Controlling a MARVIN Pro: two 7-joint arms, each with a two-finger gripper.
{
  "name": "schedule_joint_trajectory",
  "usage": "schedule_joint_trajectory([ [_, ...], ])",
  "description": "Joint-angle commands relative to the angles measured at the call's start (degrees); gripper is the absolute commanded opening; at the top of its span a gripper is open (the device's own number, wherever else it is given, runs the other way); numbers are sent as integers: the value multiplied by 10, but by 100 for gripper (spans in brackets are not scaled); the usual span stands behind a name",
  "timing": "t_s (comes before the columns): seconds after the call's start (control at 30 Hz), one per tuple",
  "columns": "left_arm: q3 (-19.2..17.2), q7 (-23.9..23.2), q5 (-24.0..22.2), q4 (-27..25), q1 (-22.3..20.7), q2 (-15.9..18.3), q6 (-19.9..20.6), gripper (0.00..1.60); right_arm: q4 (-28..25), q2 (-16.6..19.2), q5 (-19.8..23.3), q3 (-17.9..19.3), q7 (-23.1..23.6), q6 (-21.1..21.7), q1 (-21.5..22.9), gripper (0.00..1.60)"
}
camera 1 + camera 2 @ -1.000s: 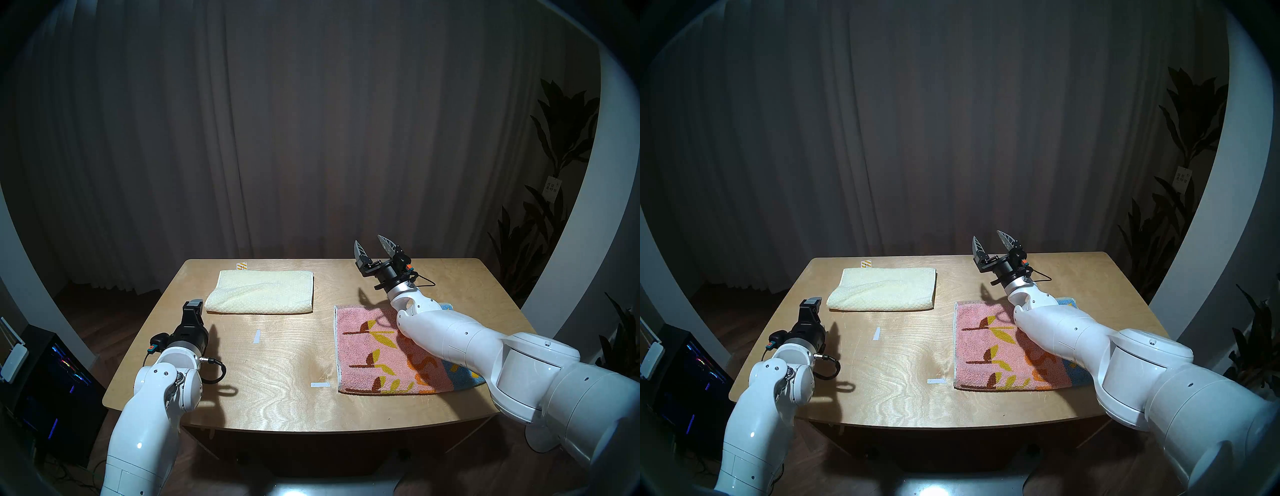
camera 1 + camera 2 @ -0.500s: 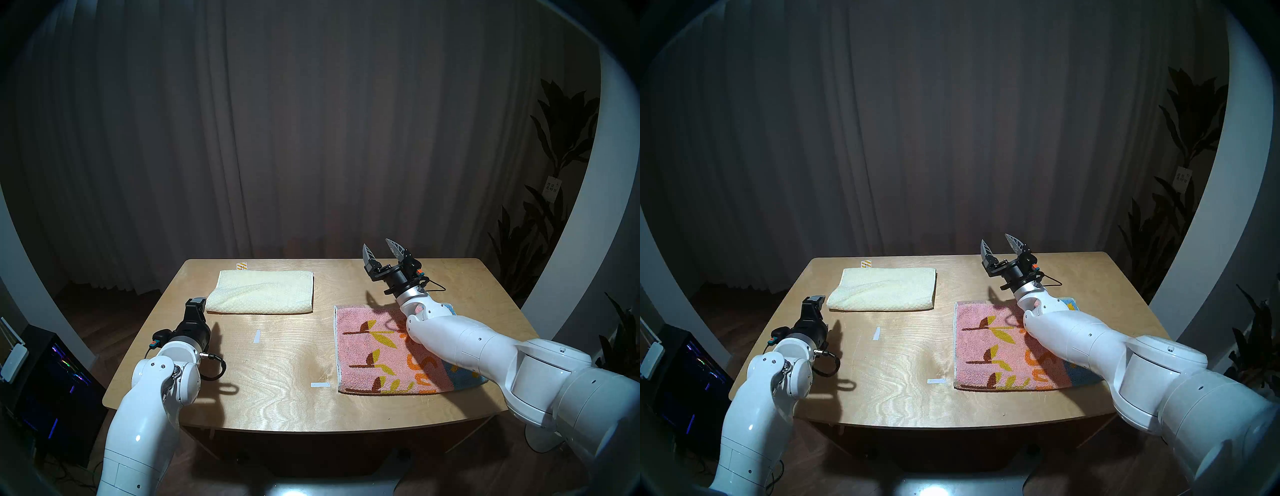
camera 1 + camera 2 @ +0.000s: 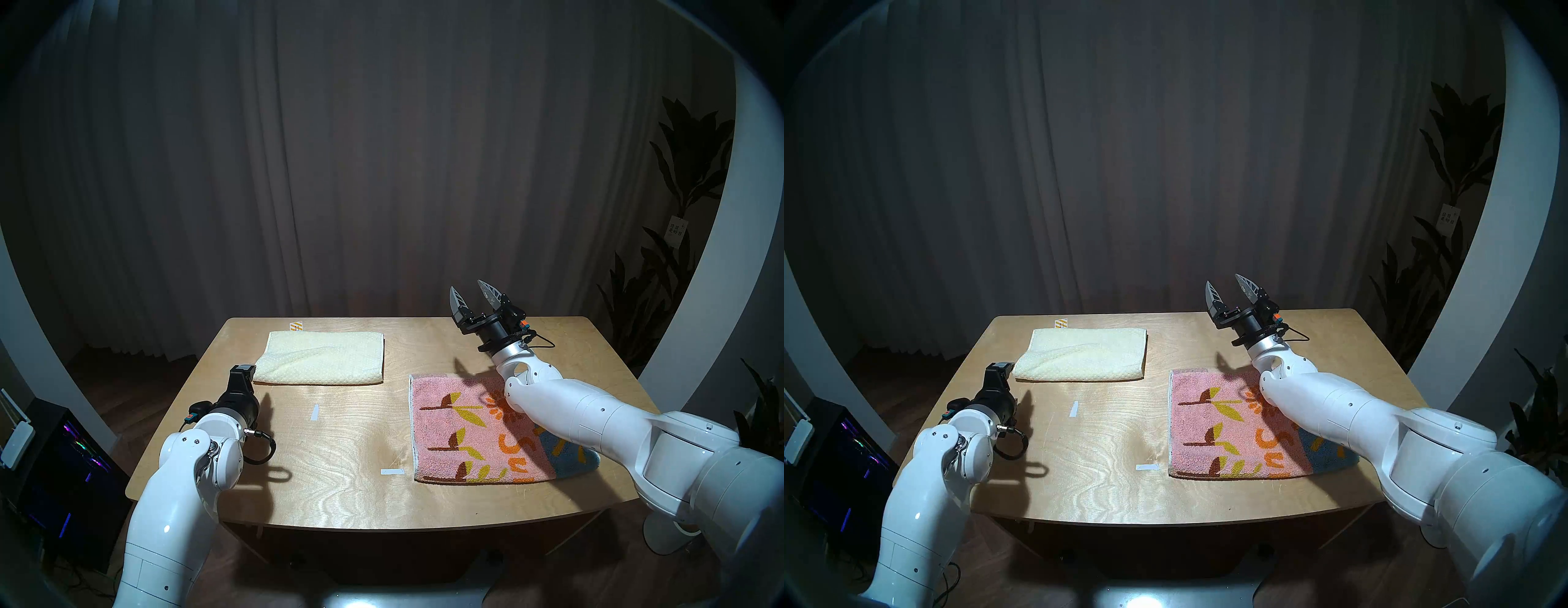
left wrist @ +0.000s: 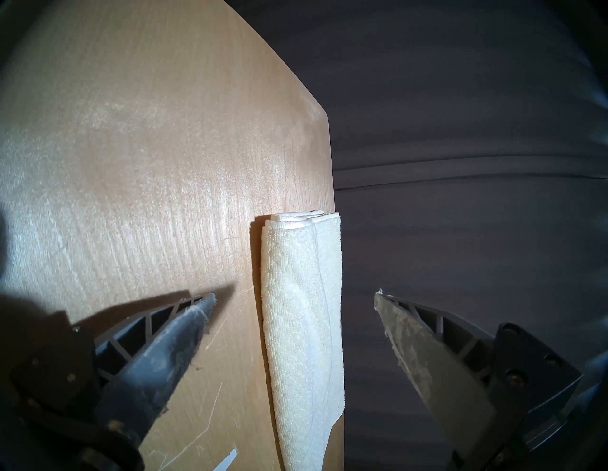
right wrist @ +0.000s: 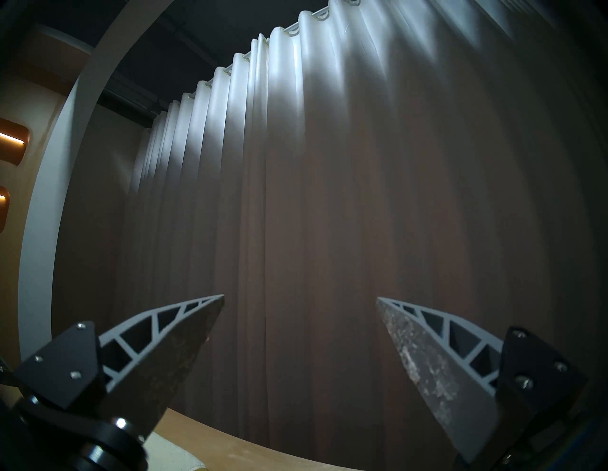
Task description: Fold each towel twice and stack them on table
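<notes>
A cream-yellow towel (image 3: 322, 358) (image 3: 1083, 356) lies folded at the back left of the plywood table (image 3: 339, 488). On the right lies a pink and blue towel (image 3: 462, 433) (image 3: 1221, 433), flat, partly hidden under my right forearm. My left gripper (image 3: 243, 370) (image 4: 295, 294) hovers low at the cream towel's (image 4: 302, 329) near left corner, open. The towel's folded edge runs between its fingers untouched. My right gripper (image 3: 467, 286) (image 3: 1223, 280) (image 5: 300, 297) is raised over the table's far edge beyond the pink towel. It is open, empty, and points up at the curtain.
White tape marks (image 3: 314, 412) (image 3: 392, 471) sit mid-table, and a striped sticker (image 3: 297, 326) lies behind the cream towel. A dark curtain (image 3: 382, 170) hangs behind the table. A computer tower (image 3: 63, 467) stands on the floor at left, plants (image 3: 679, 254) at right.
My right arm has swung to the right and lifted, uncovering more of the pink towel's orange letters. My left gripper has stayed almost still by the cream towel. Both stayed open.
</notes>
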Motion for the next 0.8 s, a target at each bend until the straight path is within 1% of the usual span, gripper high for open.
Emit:
schedule_joint_trajectory([
  [0.0, 0, 3, 0, -2, -24, 8, 7, 160, -38, 26, 9, 3, -5, 12, -8, 160],
  [0.1, 1, 7, -2, 0, -27, 9, 10, 160, -45, 32, 13, 2, -7, 18, -14, 160],
  [0.13, 2, 11, -3, 3, -31, 10, 13, 160, -54, 39, 18, 2, -9, 26, -21, 160],
  [0.43, 5, 28, -9, 13, -50, 16, 27, 160, -107, 68, 36, 5, -26, 55, -39, 160],
  [0.77, 8, 42, -9, 27, -63, 21, 38, 160, -168, 98, 49, 10, -41, 79, -45, 160],
])
